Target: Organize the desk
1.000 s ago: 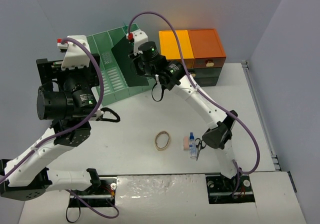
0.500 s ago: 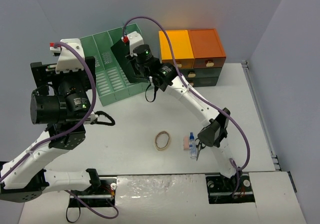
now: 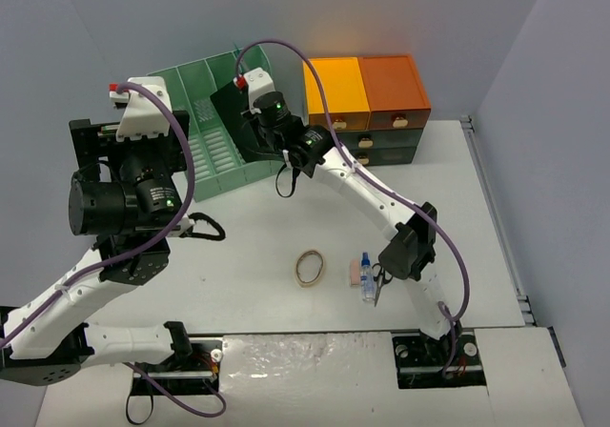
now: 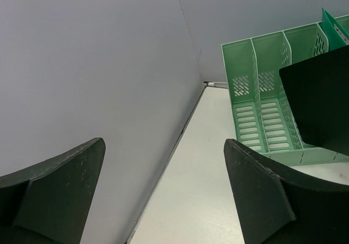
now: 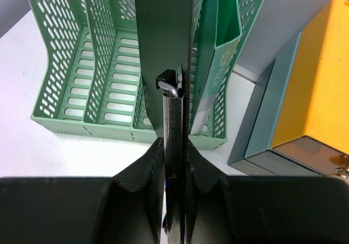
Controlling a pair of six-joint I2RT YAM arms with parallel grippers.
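My right fingers (image 5: 144, 168) are pressed on the edge of a dark folder (image 5: 163, 31), held upright and edge-on, with a metal clip just past my fingertips. The folder stands at the right-hand slots of the green file rack (image 5: 82, 64); can't tell whether it is inside one. My left fingers (image 4: 54, 189) are spread wide and empty, above the white desk (image 3: 248, 246) near its left wall. A roll of tape lies mid-desk.

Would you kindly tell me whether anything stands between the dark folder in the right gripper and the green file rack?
Nothing visible does. The right gripper holds the dark folder right at the file rack; its left slots are bare, and only the rightmost slot holds a green folder.
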